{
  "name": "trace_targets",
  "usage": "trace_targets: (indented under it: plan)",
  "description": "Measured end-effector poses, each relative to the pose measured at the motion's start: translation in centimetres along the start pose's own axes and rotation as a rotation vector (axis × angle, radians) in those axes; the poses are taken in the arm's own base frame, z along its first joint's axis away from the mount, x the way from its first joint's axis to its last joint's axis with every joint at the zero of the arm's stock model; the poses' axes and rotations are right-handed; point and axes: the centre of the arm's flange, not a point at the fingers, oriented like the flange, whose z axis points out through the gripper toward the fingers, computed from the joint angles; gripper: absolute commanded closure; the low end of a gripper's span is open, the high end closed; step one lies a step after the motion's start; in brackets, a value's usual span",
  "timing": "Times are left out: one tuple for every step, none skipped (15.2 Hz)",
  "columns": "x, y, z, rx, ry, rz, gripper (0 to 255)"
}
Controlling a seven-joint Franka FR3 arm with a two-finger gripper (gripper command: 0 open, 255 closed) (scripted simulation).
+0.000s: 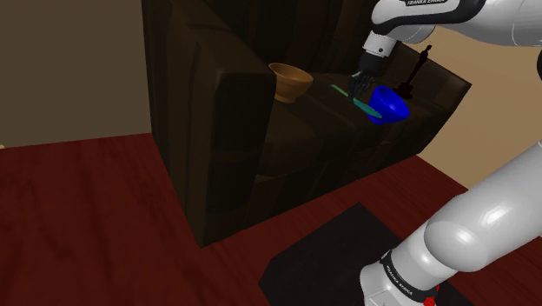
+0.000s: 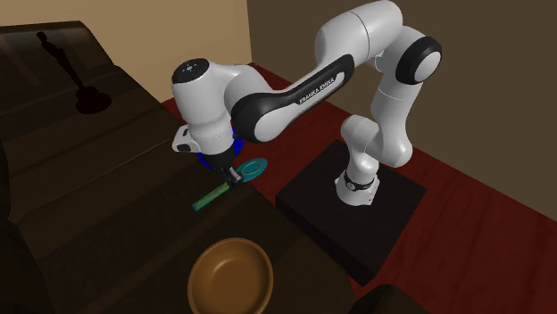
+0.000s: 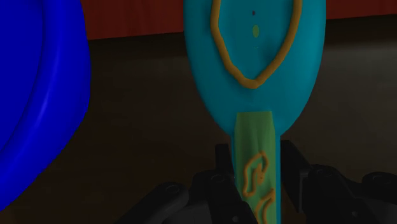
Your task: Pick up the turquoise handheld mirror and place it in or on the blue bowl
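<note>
The turquoise handheld mirror has a green handle with orange trim, and my gripper is shut on that handle. Its black fingers clasp the handle from both sides. In the second exterior view the mirror lies level just over the dark sofa top, its handle pointing to the lower left, under the gripper. The blue bowl sits right beside the mirror and the gripper; its blue wall stands close alongside the mirror head.
A brown bowl rests on the dark sofa top. A dark statuette stands beyond the blue bowl. Red wood floor and the black stand base lie below.
</note>
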Motion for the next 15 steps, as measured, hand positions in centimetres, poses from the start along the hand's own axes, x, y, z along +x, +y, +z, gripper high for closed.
trace_targets:
  plan:
    - [-0.1, 0.0, -0.5, 0.000, 0.000, 0.000, 255]
    - [-0.1, 0.0, -1.0, 0.000, 0.000, 0.000, 255]
    - [-0.1, 0.0, -1.6, 0.000, 0.000, 0.000, 255]
    - [-0.1, -0.1, -2.0, 0.000, 0.000, 0.000, 255]
    - [-0.1, -0.1, -2.7, 0.000, 0.000, 0.000, 255]
    - [-0.1, -0.2, -3.2, 0.000, 0.000, 0.000, 255]
    - [0.0, -0.2, -3.6, 0.000, 0.000, 0.000, 255]
    - [-0.2, -0.2, -4.1, 0.000, 0.000, 0.000, 255]
    - [-0.2, -0.2, -4.6, 0.000, 0.000, 0.000, 255]
    - [-0.2, -0.3, -5.1, 0.000, 0.000, 0.000, 255]
    - [-0.2, -0.3, -5.6, 0.000, 0.000, 0.000, 255]
    - [-0.1, -0.3, -6.1, 0.000, 0.000, 0.000, 255]
    - [-0.2, -0.3, -6.7, 0.000, 0.000, 0.000, 255]
    - [-0.2, -0.4, -7.2, 0.000, 0.000, 0.000, 255]
    - [-0.2, -0.4, -7.9, 0.000, 0.000, 0.000, 255]
